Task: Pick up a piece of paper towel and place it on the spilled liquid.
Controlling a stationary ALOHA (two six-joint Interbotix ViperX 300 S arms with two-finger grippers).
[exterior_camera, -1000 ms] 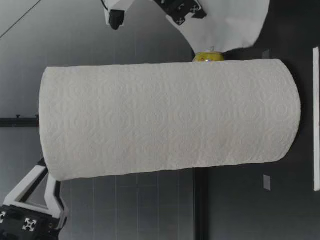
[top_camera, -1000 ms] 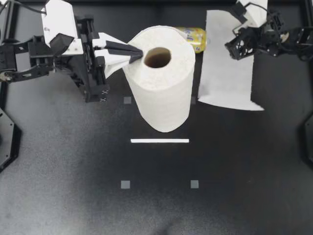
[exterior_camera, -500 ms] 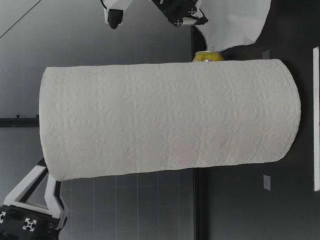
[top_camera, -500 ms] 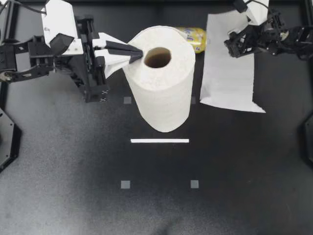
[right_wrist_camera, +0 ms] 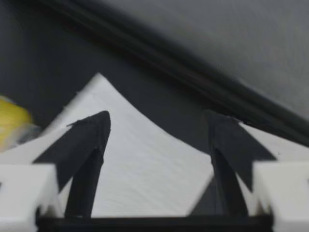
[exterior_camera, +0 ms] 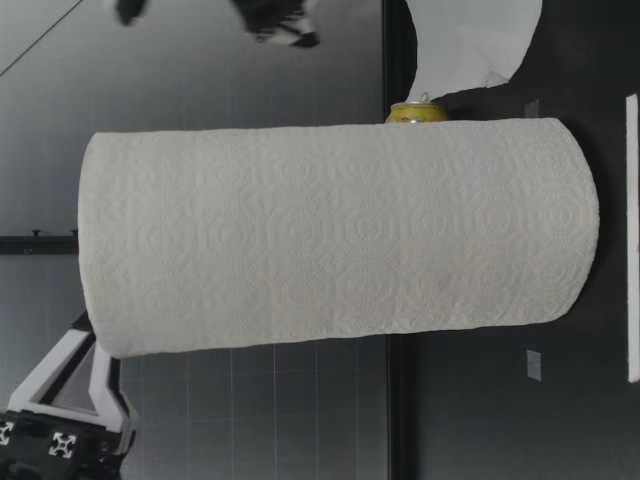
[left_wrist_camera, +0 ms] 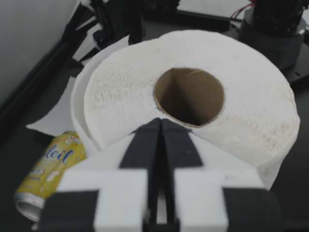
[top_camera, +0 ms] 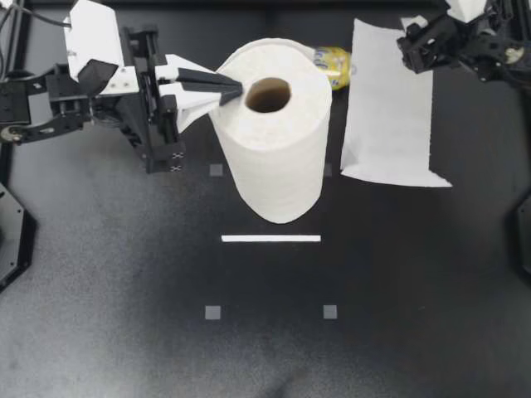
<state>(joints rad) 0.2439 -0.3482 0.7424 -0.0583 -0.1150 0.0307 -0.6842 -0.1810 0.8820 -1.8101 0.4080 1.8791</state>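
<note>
At table centre you've got the paper towel roll (top_camera: 274, 124) standing upright, core hole up. The left gripper (top_camera: 235, 84) reaches in at the roll's top. Its fingers (left_wrist_camera: 145, 145) are clenched together with nothing between them, and the tips sit on the roll's top face right at the rim of the core hole.

Just beside the roll, on the right arm's side, the torn sheet (top_camera: 386, 108) lies spread on the table (top_camera: 124, 290), apart from the roll. Its far corner is under the right gripper (top_camera: 417, 43). In the right wrist view that gripper's jaws are released: the fingers (right_wrist_camera: 89, 145) stand wide apart and the sheet (right_wrist_camera: 145, 164) shows in the gap, ahead of them and lower. You can't tell from that view whether the fingertips touch the paper.

A yellow can (top_camera: 333, 62) lies on its side behind the roll, between roll and sheet, near the sheet's edge. The left wrist view shows the same can (left_wrist_camera: 48, 169) down beside the roll (left_wrist_camera: 231, 111).

From table height the roll (exterior_camera: 340, 235) fills most of what you see. The can (exterior_camera: 417, 112) peeks out beyond it, and the sheet (exterior_camera: 470, 45) lies farther to the right.

A white tape strip (top_camera: 270, 239) lies on the table in front of the roll, close to its base. Small grey squares (top_camera: 213, 313) sit farther forward.
</note>
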